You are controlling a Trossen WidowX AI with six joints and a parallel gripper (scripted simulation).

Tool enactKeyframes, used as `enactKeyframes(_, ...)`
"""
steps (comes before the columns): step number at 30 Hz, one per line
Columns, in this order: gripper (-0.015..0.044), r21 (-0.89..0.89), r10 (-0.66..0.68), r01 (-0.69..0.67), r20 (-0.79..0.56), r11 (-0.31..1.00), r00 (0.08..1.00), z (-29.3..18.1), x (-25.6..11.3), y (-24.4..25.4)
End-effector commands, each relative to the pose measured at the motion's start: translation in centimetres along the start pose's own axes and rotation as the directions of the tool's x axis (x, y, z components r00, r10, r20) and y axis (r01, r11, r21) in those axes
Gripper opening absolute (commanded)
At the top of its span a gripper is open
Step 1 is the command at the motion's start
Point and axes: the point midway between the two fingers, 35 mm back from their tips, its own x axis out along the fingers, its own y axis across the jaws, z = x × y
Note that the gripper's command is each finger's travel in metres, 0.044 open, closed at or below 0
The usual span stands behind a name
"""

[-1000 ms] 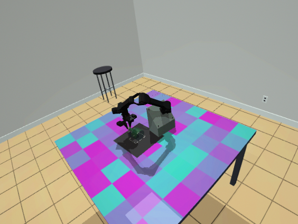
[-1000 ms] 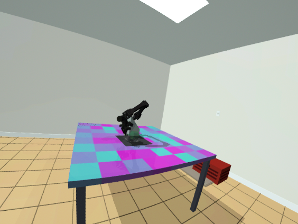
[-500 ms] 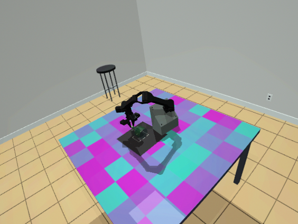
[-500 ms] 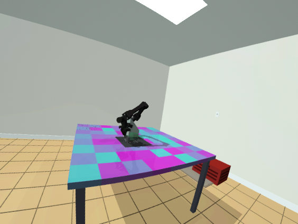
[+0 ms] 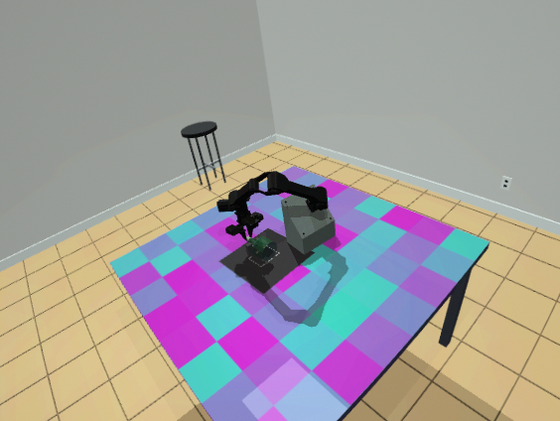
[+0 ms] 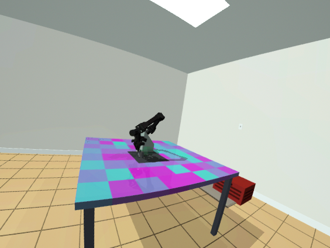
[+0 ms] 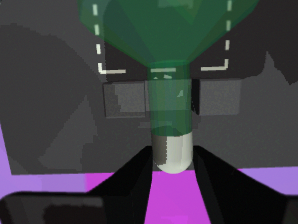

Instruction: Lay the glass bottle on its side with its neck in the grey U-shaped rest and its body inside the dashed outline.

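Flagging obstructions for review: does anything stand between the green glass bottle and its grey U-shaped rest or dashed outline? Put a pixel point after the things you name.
Nothing visible does: in the wrist view, the bottle [image 7: 170,100] overlies both rest [image 7: 220,96] and outline [image 7: 213,68]; height above them is unclear.
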Motion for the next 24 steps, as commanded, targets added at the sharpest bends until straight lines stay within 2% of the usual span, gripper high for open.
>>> enactKeyframes(1,0.0105,0.004,0.003,-0.003,0.005,1.0,1.0,0.47,0.19,0.08)
enactKeyframes(13,0.0105,-0.001,-0.001,0.001,-0.001,1.0,1.0,0.0,0.01,0.01)
enactKeyframes(24,0.0394,-0.001,-0.001,0.001,-0.001,1.0,1.0,0.0,0.01,0.01)
